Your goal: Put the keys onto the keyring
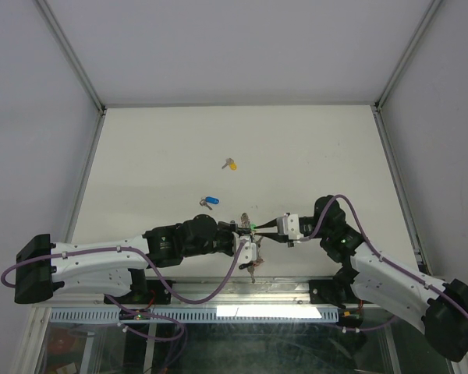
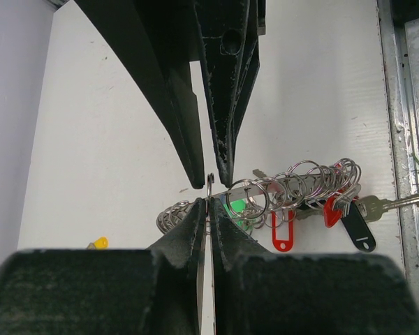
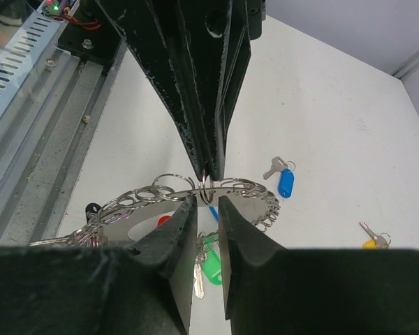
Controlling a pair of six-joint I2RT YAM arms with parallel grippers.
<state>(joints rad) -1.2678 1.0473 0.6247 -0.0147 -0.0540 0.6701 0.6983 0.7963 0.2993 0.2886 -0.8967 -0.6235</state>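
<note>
The keyring (image 1: pixel 250 228) is held up between both grippers near the table's front edge. It is a flat silver band fringed with small split rings, keys and red, green and black tags (image 2: pixel 293 187) (image 3: pixel 136 213). My left gripper (image 1: pixel 246 234) (image 2: pixel 209 204) is shut on a small split ring at the band's edge. My right gripper (image 1: pixel 271 228) (image 3: pixel 207 202) faces it, jaws a narrow gap apart around a small split ring (image 3: pixel 207 187). The blue-tagged key (image 1: pixel 209 202) (image 3: pixel 285 181) and the yellow-tagged key (image 1: pixel 231 164) (image 3: pixel 373 241) lie loose on the table further back.
A metal rail (image 1: pixel 281 292) (image 3: pixel 42 105) runs along the near table edge just in front of the grippers. White walls and aluminium frame posts (image 1: pixel 78 62) bound the table on the left, right and back.
</note>
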